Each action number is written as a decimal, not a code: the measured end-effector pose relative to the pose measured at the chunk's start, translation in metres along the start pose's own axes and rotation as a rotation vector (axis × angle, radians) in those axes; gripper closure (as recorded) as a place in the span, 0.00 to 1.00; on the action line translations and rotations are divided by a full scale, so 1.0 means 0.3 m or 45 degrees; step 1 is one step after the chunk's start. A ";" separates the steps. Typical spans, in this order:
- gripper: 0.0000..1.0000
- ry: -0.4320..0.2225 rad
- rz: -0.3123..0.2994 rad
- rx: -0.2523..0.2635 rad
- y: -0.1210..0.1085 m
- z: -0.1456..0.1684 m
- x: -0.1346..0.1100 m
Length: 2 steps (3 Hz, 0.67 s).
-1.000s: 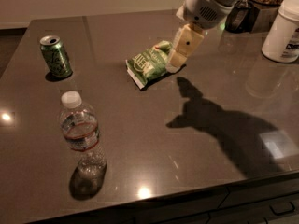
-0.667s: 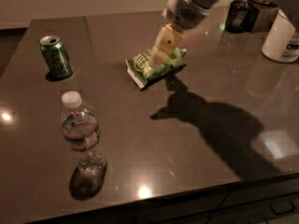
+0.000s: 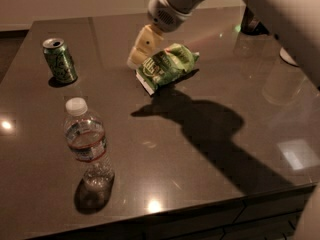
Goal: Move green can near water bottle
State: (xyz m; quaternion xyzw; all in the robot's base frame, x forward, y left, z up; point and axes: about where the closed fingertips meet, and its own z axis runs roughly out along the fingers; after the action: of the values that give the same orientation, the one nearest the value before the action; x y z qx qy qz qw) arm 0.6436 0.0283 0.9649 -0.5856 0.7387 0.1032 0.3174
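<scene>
The green can (image 3: 60, 60) stands upright at the left back of the dark table, its silver top showing. The water bottle (image 3: 87, 145) stands upright near the front left, white cap up, well in front of the can. My gripper (image 3: 140, 48) hangs above the table's middle back, at the left edge of a green chip bag (image 3: 167, 66) and to the right of the can. It holds nothing that I can see.
The crinkly green chip bag lies in the middle back of the table (image 3: 210, 134). The arm's shadow falls across the table's right half. A dark object (image 3: 252, 24) stands at the back right. The table's front edge runs along the bottom.
The arm has swung left across the table, from right of the chip bag to its left edge, closer to the can. Can, bottle and bag have not moved.
</scene>
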 end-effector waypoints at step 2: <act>0.00 -0.073 0.081 0.002 -0.005 0.142 -0.186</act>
State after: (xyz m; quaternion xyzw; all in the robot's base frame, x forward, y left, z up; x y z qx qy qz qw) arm 0.6661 0.0949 0.9649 -0.5583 0.7477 0.1296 0.3354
